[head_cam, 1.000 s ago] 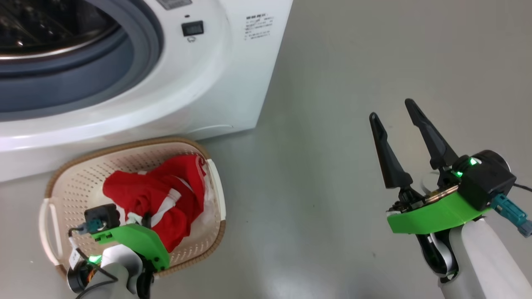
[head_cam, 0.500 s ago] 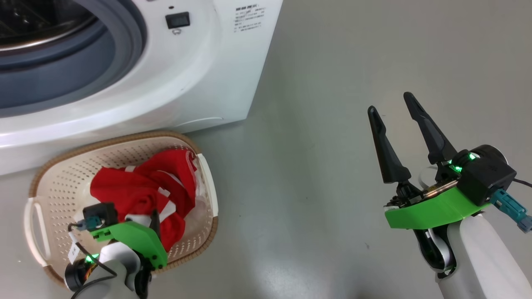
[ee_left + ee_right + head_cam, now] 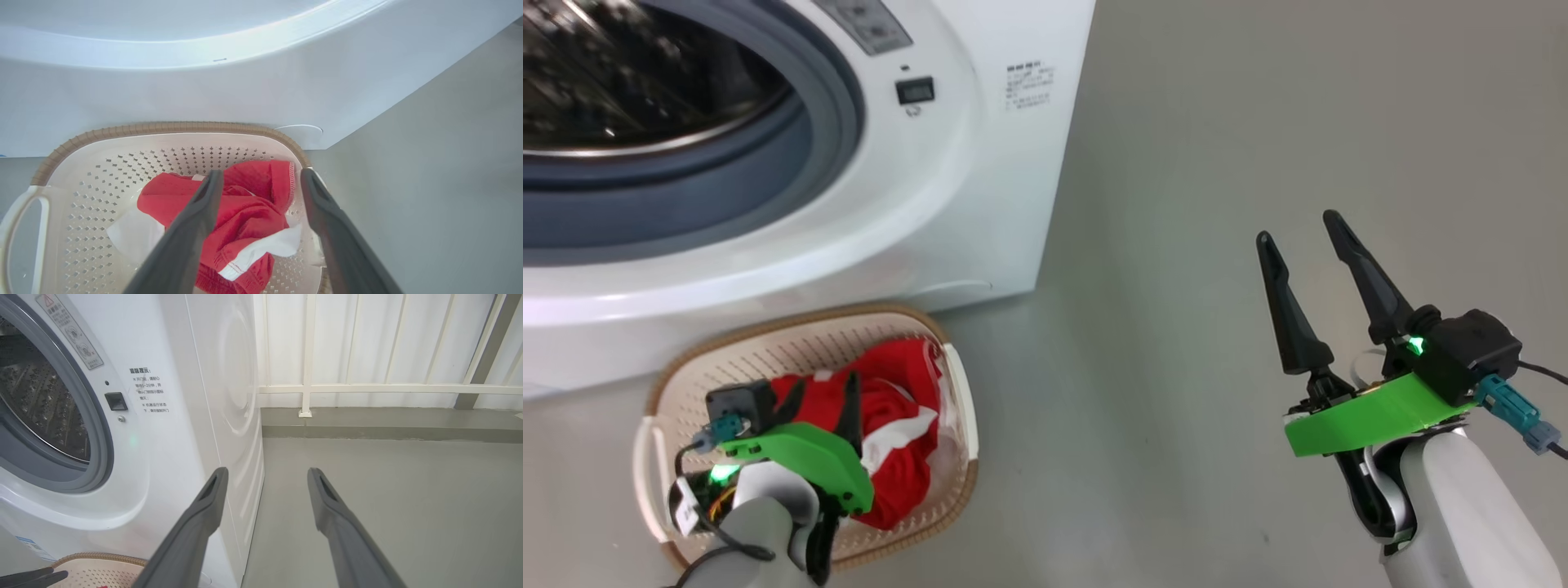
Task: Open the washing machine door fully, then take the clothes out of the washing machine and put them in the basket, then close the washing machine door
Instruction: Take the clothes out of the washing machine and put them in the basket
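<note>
Here we see the clothes (image 3: 903,420), bright red with white trim and some white cloth, heaped in the cream basket (image 3: 768,333) at the lower left of the frame, just in front of the washing machine (image 3: 980,204). Our left gripper (image 3: 261,174) is spread above the heap, holding nothing. Our right gripper (image 3: 1297,229), at the lower right, is likewise spread and empty over the grey floor (image 3: 1176,122). The steel drum (image 3: 41,404) shows at the upper left.

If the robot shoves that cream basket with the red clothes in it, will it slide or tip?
It would probably slide, not tip: the basket is low and wide on a smooth grey floor. It looks light, being perforated plastic holding a few clothes. Pushed toward the washing machine, it would likely stop at once, since its rim sits near the front.
</note>
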{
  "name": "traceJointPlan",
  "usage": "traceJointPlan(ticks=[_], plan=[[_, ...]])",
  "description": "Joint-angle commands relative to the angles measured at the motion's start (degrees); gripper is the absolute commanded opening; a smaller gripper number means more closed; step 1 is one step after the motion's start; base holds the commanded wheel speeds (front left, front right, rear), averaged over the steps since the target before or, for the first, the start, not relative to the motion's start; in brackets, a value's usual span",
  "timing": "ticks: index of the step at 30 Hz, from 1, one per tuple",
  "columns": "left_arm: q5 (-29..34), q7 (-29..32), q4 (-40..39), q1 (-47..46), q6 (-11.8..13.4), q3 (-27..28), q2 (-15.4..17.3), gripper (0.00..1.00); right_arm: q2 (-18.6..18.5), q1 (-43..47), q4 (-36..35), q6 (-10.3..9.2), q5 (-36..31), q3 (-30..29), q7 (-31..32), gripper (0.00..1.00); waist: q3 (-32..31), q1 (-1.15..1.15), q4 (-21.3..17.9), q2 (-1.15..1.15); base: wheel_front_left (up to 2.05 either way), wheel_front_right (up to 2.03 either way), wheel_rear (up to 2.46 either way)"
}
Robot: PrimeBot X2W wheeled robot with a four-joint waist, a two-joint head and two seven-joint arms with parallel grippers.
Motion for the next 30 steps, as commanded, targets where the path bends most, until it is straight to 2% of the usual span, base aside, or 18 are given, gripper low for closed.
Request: traceJointPlan(ticks=[1, 7, 16, 23, 30], plan=[[0.83, -0.69, -2.64, 2.34, 0.81, 1.46, 1.60, 1.00, 0.25, 1.20, -0.94, 0.36, -0.67, 0.59, -0.36, 1.00, -2.81, 0.00, 1.23, 0.00, 0.00, 0.00, 0.00], [2.85, -0.71, -14.90, 9.22, 1.93, 4.35, 1.65, 1.00, 0.78, 2.39, 0.16, 0.36, -1.49, -0.49, -0.36, 1.00, -6.89, 0.00, 1.65, 0.00, 0.00, 0.00, 0.00], [5.57, -0.71, -30.40, 18.28, 1.81, 8.29, 1.32, 1.00, 1.28, 4.63, 0.59, 0.36, -3.10, -2.38, -0.36, 1.00, -12.96, 0.00, 2.06, 0.00, 0.00, 0.00, 0.00], [3.84, -0.72, -38.85, 24.11, 0.17, 10.49, 0.95, 1.00, 1.45, 6.89, 1.66, 0.36, -4.20, -3.24, -0.36, 1.00, -17.96, 0.00, 2.33, 0.00, 0.00, 0.00, 0.00], [5.72, -0.72, -46.75, 28.87, 0.51, 11.08, 0.87, 1.00, 1.50, 8.94, 2.22, 0.36, -4.78, -3.37, -0.36, 1.00, -21.26, 0.00, 2.32, 0.00, 0.00, 0.00, 0.00]])
